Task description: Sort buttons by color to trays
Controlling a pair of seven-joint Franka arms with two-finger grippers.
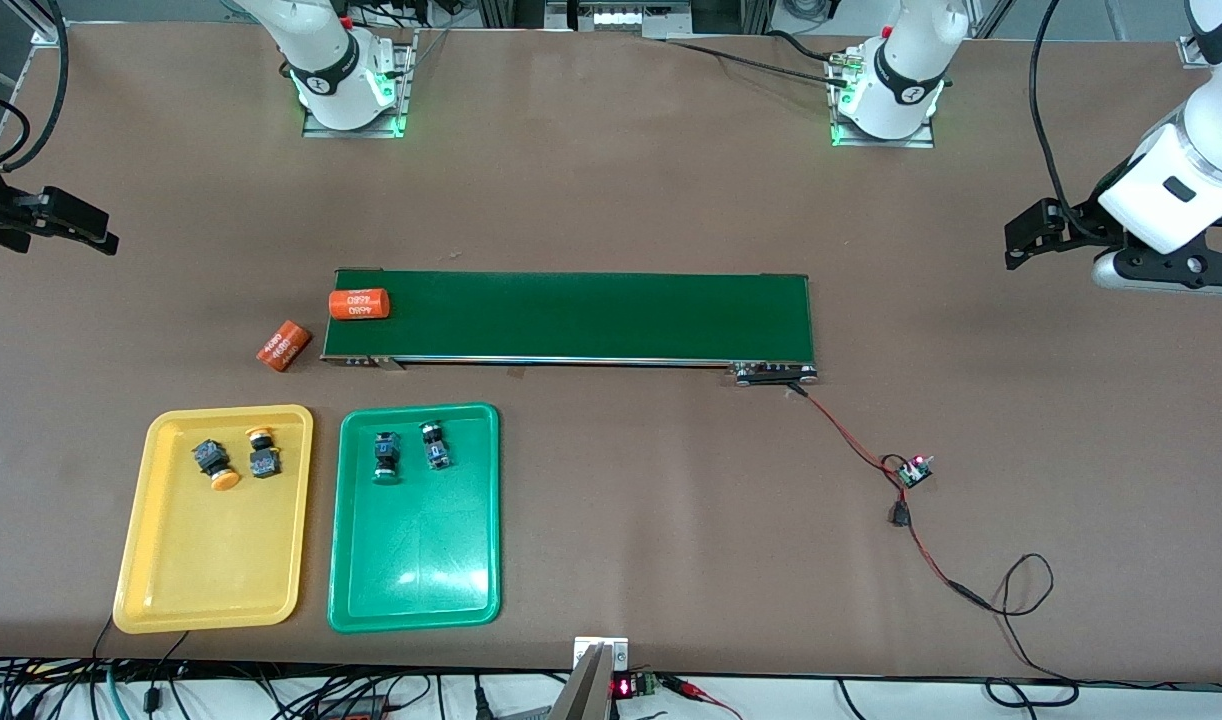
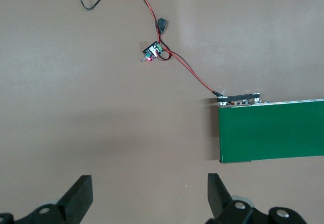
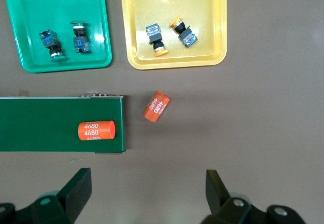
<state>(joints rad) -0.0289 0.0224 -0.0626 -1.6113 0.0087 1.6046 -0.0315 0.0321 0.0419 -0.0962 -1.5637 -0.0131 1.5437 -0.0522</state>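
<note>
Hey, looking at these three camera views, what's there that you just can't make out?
- Right gripper, front view: its arm is cut off by the picture's edge.
- Left gripper, front view: its fingers are foreshortened.
- Print on the orange cylinders: too small in the front view, though legible in the right wrist view.
- Small circuit board: its parts are too small in either view.
- Yellow tray and green tray, right wrist view: cut off by the edge.

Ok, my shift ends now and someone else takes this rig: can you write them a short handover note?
Left gripper: open, empty, up over bare table at its arm's end.
Right gripper: open, empty, up over its arm's end of the table.
Yellow tray: both yellow-orange buttons inside.
Green tray: both green buttons inside.
Done: all four buttons sorted.
Left: nothing for the buttons.
</note>
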